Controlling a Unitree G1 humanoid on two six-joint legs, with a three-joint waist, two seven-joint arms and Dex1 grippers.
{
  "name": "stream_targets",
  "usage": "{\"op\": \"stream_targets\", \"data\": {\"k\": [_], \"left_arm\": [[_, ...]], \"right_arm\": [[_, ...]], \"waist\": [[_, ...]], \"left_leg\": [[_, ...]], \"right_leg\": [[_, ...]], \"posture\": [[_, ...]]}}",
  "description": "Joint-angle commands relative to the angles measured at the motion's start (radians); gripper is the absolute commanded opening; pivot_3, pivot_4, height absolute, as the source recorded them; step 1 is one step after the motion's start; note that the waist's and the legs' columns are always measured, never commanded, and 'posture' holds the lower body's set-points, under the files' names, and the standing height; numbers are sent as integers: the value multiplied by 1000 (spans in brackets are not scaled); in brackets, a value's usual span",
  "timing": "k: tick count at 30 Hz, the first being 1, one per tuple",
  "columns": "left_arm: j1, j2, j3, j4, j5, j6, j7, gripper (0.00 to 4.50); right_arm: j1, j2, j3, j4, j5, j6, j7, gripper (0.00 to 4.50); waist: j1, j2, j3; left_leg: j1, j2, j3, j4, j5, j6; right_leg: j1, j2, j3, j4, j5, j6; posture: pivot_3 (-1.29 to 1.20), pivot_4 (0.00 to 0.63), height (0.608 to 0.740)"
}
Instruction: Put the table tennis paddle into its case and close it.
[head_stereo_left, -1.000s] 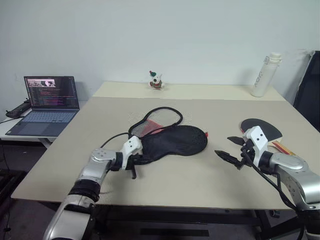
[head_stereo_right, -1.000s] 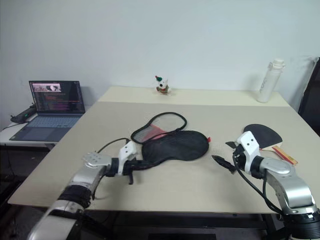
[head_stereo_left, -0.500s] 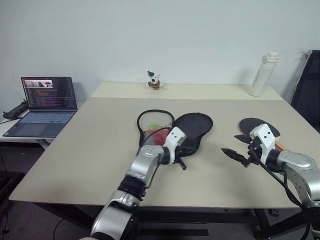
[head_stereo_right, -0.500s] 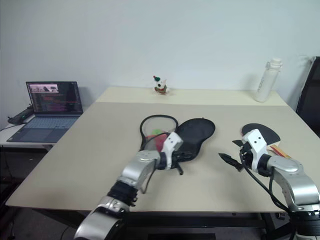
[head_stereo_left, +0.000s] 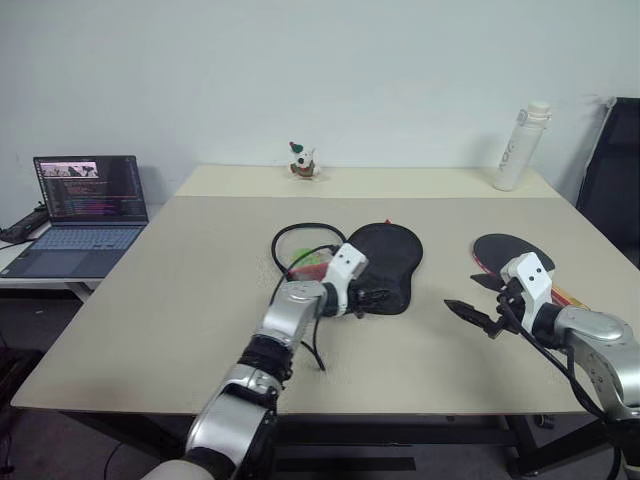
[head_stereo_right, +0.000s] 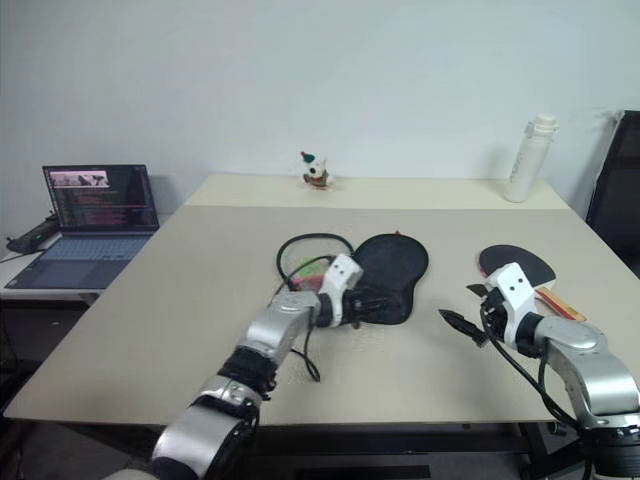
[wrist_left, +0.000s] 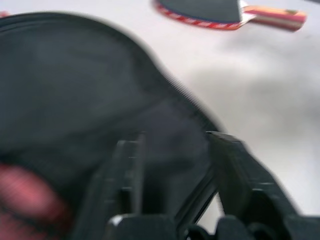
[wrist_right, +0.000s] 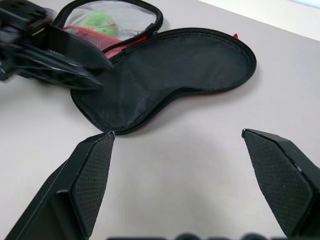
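Since the earlier frames, the case (head_stereo_left: 385, 262) has been swung from a sideways lie to one pointing away from the robot, and the left gripper (head_stereo_left: 378, 297) has been carried rightward with it and its fingers parted. The case is now seen lying open near the middle of the table (head_stereo_left: 180, 290), its black lining upward and its flap with the mesh pocket, red and green showing through, folded out to the left. At its near edge the left gripper sits with jaws apart, the fabric just ahead of them and apparently let go.

The table tennis paddle (head_stereo_left: 512, 252) is found well to the right, flat on the table, still outside the case. Just near of it the right gripper (head_stereo_right: 458, 322) is held with fingers spread wide, gripping nothing.

Opening is judged done; picking up the paddle, inserting it and zipping remain.

On the beige table's far edge a small figurine (head_stereo_left: 301, 161) and a white bottle (head_stereo_left: 512, 147) are stood. A laptop (head_stereo_left: 75, 205) is set on a side desk at the left, before a pale wall.
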Motion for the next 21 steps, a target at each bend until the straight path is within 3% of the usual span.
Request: {"op": "stream_targets", "data": {"k": [1, 11, 21], "left_arm": [[80, 90, 86, -196, -136, 86, -114, 2655], [161, 259, 202, -306, -245, 115, -155, 2655], [248, 313, 251, -392, -283, 144, -103, 2655]], "right_arm": [[-72, 42, -24, 9, 37, 56, -51, 4500], [-281, 217, 24, 176, 42, 232, -190, 4500], [-409, 364, 118, 499, -112, 77, -288, 4500]], "waist": [[-10, 0, 0], [-9, 0, 0], [-14, 0, 0]], "left_leg": [[0, 1, 0, 0, 0, 0], [0, 1, 0, 1, 0, 0], [-1, 1, 3, -1, 0, 0]], "right_leg": [[0, 0, 0, 0, 0, 0], [0, 0, 0, 1, 1, -2], [-5, 0, 2, 2, 4, -7]], "posture": [[0, 150, 740], [0, 150, 740], [0, 150, 740]]}}
